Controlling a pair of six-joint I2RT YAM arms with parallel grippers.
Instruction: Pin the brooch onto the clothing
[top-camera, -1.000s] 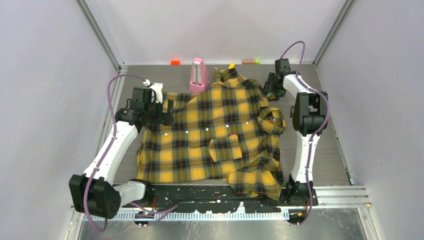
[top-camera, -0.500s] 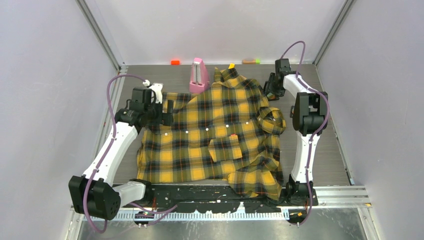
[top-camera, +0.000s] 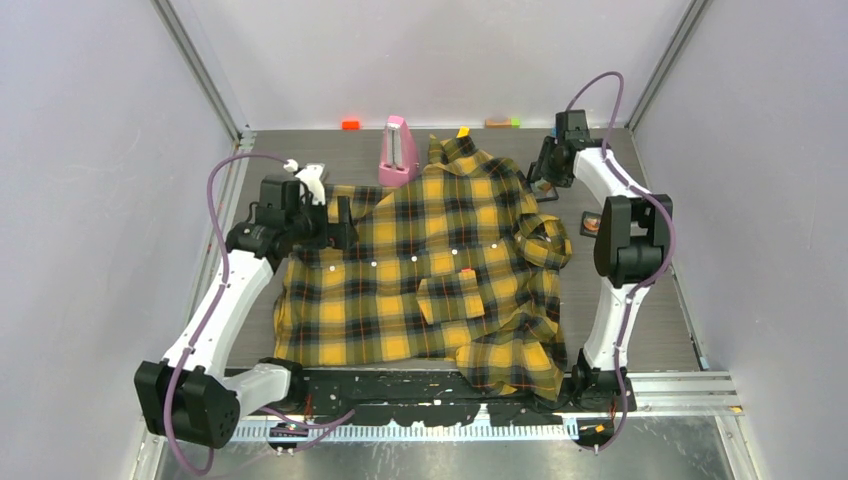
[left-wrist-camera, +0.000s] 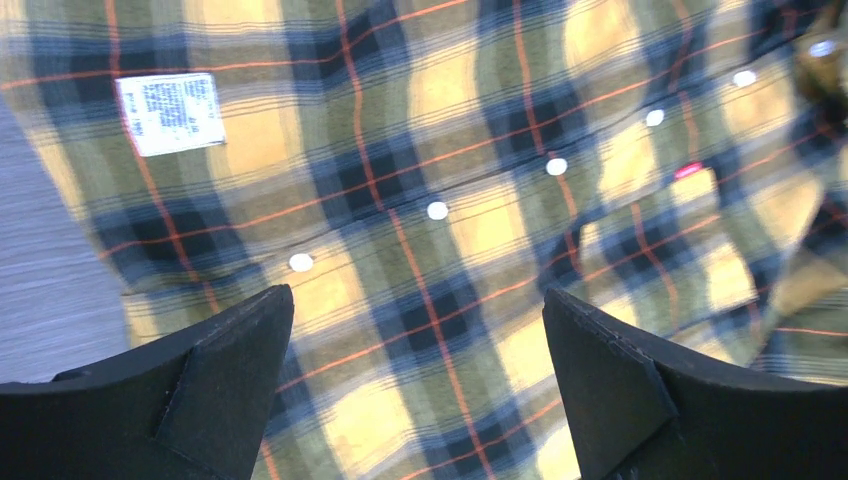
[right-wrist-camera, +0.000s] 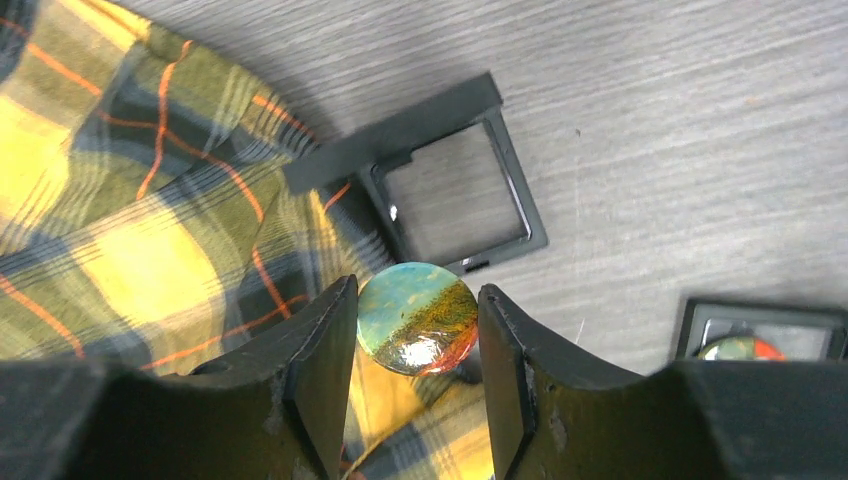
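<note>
Centrally, the brooch (right-wrist-camera: 416, 318) sits pinched inside the right gripper (right-wrist-camera: 417, 305).

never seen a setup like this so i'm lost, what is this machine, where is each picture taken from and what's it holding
These are two robot arms bolted at the near edge of a table. The wide picture looks down from above and behind them. The other two come from wrist cameras, so the dark wedges are each arm's own fingers. A yellow-and-black plaid shirt lies spread on the table. The left gripper is open above its white buttons, holding nothing. The right gripper pinches a small round brooch, greenish and orange, near a black frame case.
</note>
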